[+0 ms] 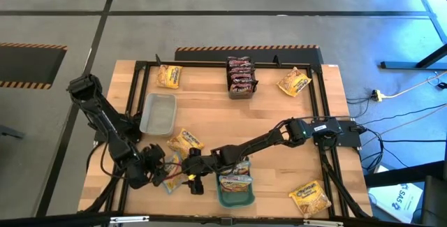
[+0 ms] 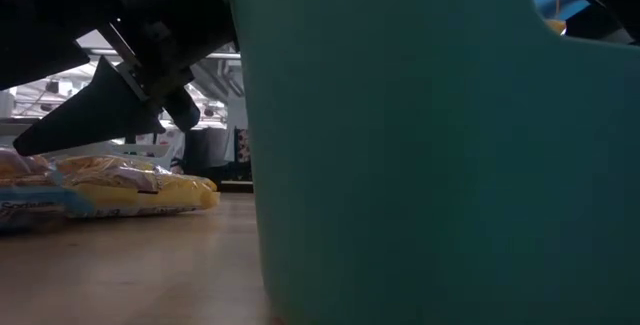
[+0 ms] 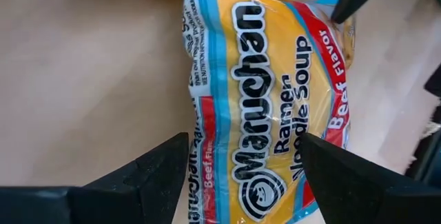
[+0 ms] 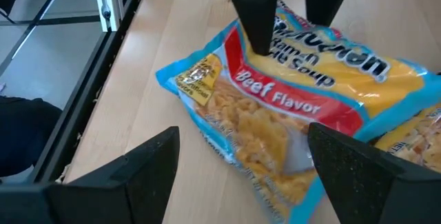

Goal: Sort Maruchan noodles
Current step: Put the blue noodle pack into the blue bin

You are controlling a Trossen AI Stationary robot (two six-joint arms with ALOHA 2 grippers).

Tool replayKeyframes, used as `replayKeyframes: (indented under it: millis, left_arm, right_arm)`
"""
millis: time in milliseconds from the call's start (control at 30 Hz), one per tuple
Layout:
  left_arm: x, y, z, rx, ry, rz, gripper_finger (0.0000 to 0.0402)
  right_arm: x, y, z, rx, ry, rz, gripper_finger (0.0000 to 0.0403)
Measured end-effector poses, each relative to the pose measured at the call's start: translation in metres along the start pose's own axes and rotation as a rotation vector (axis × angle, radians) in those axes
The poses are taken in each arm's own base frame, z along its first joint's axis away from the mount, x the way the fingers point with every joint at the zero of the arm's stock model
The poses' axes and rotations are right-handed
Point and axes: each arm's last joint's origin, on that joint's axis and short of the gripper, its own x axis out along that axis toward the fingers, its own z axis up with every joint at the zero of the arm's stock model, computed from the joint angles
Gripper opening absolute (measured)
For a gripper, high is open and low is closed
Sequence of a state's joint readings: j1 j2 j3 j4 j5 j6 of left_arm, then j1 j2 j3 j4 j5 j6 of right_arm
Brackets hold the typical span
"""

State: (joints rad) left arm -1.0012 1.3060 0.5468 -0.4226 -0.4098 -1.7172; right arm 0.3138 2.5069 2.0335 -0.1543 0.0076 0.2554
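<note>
While both of my arms reach toward the near edge of the wooden table [image 1: 230, 119], my left gripper [image 1: 170, 173] hangs low over a yellow beef-flavor noodle packet [image 3: 265, 100] with its two fingers spread apart, one on each side of the packet and holding nothing. That packet lies flat on the wood at the near left, with the edge of another yellow packet [image 1: 185, 141] just beyond it.

My right gripper [image 1: 193, 183] comes in from the right side and points at the same beef packet, its fingers also spread wide and empty. From my right wrist I see the left gripper's dark fingertips [image 4: 256, 24] standing at the packet's far end, one of them just beside its red band.

Just to the right of both grippers sits a teal tray [image 1: 222, 198] at the near edge, with pale noodle packets [image 1: 235, 182] stacked in it. From table height the tray's wall fills most of the view, and yellow packets lie on the wood to its left under a dark gripper.

Elsewhere on the table, a clear tub [image 1: 158, 113] sits at the left. A row of dark brown-red packets [image 1: 239, 77] stands at the far middle. Single yellow packets lie at the far left [image 1: 168, 76], the far right [image 1: 294, 82] and the near right corner [image 1: 310, 198].
</note>
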Motion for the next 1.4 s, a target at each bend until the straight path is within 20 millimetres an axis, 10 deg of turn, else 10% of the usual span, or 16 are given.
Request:
replayKeyframes:
  millis: [1400]
  left_arm:
    - [0.003, 0.000, 0.001, 0.190, -0.102, -0.051, 0.0005]
  right_arm:
    - [-0.024, 0.008, 0.015, -0.002, 0.049, 0.011, 0.0303]
